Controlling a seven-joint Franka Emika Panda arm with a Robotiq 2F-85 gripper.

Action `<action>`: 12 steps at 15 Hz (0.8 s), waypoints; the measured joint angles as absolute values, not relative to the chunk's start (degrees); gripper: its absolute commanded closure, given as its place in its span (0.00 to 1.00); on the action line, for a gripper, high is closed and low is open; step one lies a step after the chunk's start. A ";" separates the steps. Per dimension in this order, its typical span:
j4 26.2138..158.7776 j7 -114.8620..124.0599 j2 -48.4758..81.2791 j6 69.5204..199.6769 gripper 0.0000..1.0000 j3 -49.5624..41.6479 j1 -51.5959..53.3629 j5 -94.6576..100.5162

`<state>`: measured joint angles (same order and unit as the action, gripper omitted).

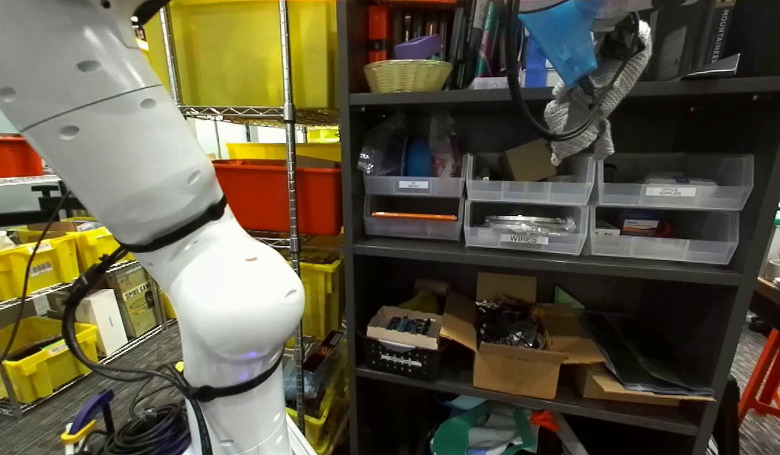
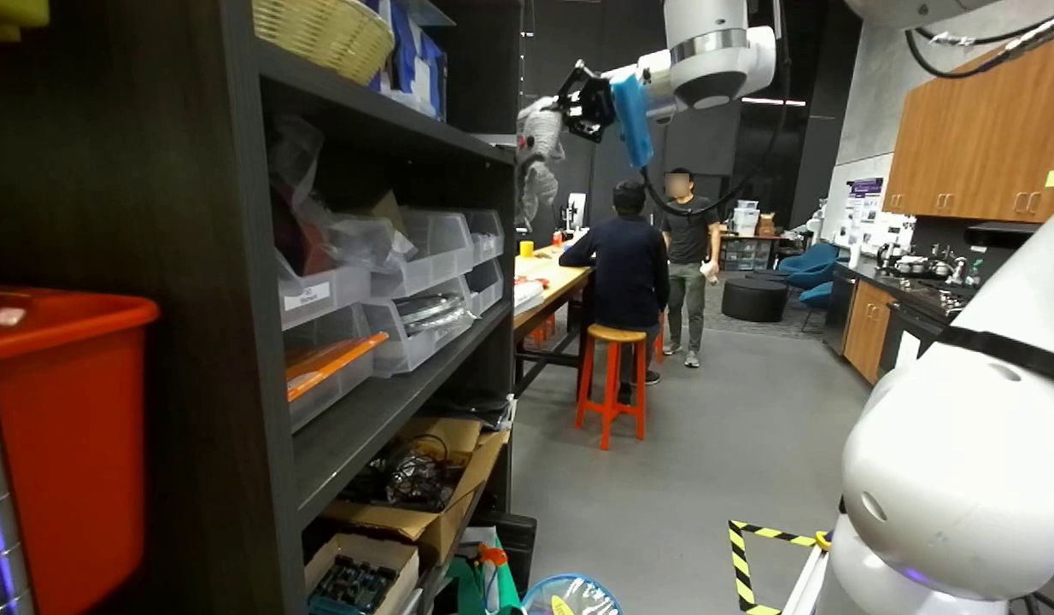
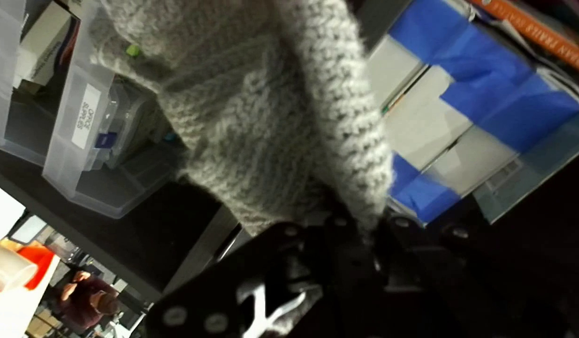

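you had a grey knitted piece (image 3: 261, 126) gripped between your fingers (image 3: 336, 253), and it dangled by the dark shelf unit (image 1: 542, 262). in an exterior view its lower end showed before the upper clear bins (image 1: 529, 191); contact could not be told. a wicker basket (image 1: 408, 76) stood higher up.

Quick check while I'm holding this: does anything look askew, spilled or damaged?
I see nothing spilled or damaged. On a lower shelf, the cardboard box looks untidy: its flaps splay outward and dark cables lie tangled inside. The gray knitted item hangs limp from the gripper, probably just soft fabric sagging.
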<state>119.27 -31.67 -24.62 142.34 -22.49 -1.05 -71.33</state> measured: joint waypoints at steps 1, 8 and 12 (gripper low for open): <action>117.67 -30.22 -23.31 141.11 0.97 -22.81 -2.17 -71.69; 106.85 -26.37 -12.83 144.69 0.97 -19.70 -4.50 -78.32; 100.74 -24.38 -6.04 151.35 0.97 -16.26 -4.43 -78.77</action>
<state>100.74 -24.38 -6.04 151.35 -16.26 -4.43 -78.77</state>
